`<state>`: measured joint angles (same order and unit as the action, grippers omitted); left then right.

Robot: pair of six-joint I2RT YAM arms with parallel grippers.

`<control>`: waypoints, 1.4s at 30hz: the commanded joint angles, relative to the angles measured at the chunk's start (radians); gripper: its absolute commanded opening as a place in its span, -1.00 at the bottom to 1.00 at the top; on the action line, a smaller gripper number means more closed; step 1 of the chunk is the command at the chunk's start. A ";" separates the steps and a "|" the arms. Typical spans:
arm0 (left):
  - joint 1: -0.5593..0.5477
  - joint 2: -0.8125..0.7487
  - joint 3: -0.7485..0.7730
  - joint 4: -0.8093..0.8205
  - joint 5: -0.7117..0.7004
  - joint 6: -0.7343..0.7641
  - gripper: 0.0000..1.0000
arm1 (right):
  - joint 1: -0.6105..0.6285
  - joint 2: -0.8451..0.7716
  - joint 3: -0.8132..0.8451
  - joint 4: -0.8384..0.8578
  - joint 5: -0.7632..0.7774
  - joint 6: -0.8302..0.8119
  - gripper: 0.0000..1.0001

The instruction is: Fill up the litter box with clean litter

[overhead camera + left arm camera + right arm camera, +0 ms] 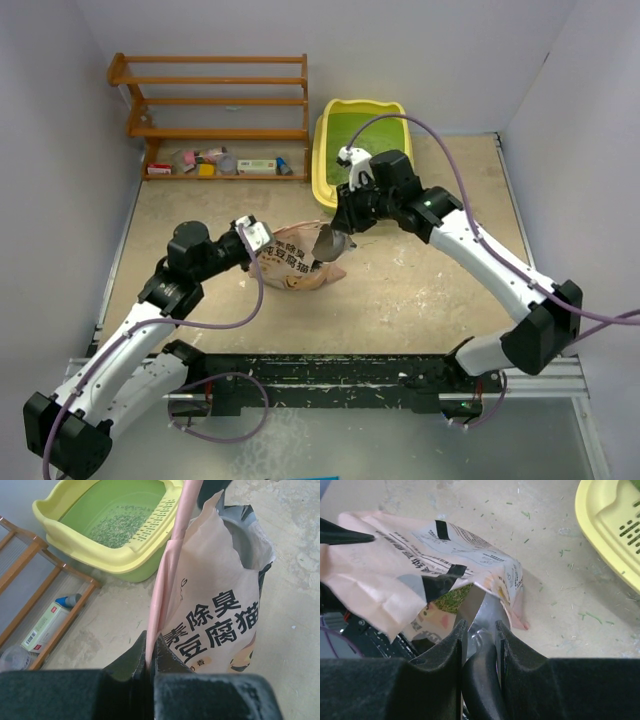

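Our left pincer point(150, 649) clenches the edge of the pink litter bag point(215, 625); our right pincer point(479, 630) grips the metal scoop point(487, 611), dipped into its mouth.

Top cam looks down from behind the bench point(430, 300); both wrist cams sit close on the bag point(298, 262), litter box point(321, 170) in-frame too.

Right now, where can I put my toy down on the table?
Bare spots: right of the litter box, by the far corner; and the strip between the bag and the near rail. Crowded: between bag and litter box, where the right arm holds the scoop.
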<state>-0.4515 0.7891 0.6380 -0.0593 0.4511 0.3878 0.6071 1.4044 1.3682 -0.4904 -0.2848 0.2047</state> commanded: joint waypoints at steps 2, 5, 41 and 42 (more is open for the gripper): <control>0.005 -0.054 0.001 0.223 0.047 -0.066 -1.00 | 0.039 0.061 0.055 0.051 0.132 -0.033 -1.00; 0.005 -0.084 -0.024 0.267 0.014 -0.090 -1.00 | 0.064 0.086 0.070 0.037 0.174 -0.040 -1.00; 0.005 -0.049 -0.039 0.343 -0.025 -0.176 -1.00 | 0.189 0.176 -0.242 0.323 0.286 0.097 -1.00; 0.005 -0.043 -0.038 0.340 -0.024 -0.176 -1.00 | 0.190 0.178 -0.256 0.341 0.285 0.109 -1.00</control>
<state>-0.4469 0.7506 0.5465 0.1047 0.3714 0.2501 0.7887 1.5261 1.1904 -0.1638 -0.0402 0.2859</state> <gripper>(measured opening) 0.017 0.280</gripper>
